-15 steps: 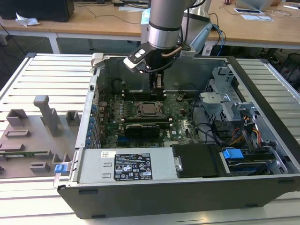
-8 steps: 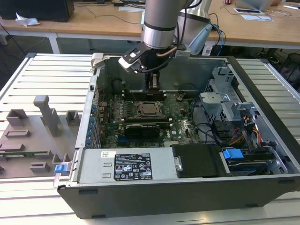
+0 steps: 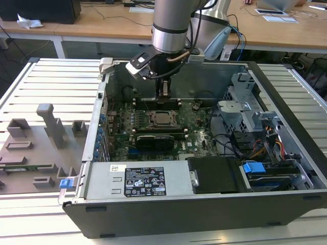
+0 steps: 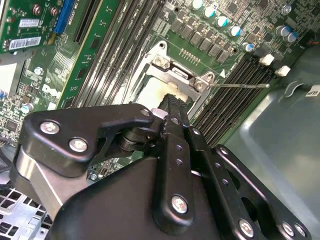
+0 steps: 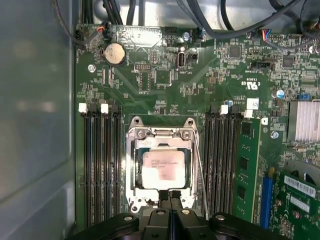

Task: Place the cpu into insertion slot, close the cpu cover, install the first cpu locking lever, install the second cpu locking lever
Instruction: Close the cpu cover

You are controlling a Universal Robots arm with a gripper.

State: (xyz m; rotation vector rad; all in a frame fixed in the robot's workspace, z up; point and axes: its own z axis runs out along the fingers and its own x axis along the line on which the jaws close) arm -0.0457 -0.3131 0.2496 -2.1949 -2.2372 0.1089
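Observation:
The cpu (image 5: 161, 167) lies flat in the insertion slot (image 5: 132, 165), its silver-grey top showing. The cpu cover (image 5: 160, 134) is down around it as a silvery frame. In the exterior view the slot (image 3: 161, 119) sits mid-motherboard, and my gripper (image 3: 164, 96) hangs just above its far edge. My gripper (image 5: 171, 196) is shut with nothing between its fingers, and its tips are at the socket's edge. In the second wrist view the black fingertips (image 4: 172, 102) reach the cover's bolted end (image 4: 175, 75). A thin locking lever (image 5: 199, 170) runs along one side of the socket, angled slightly away from it.
Long black memory slots (image 5: 100, 165) flank the socket on both sides. The open case's metal wall (image 3: 204, 76) rises behind the arm. A drive cage with cables (image 3: 250, 122) is on the exterior view's right, the power supply (image 3: 138, 181) in front. Grey fixtures (image 3: 46, 127) stand on the exterior view's left.

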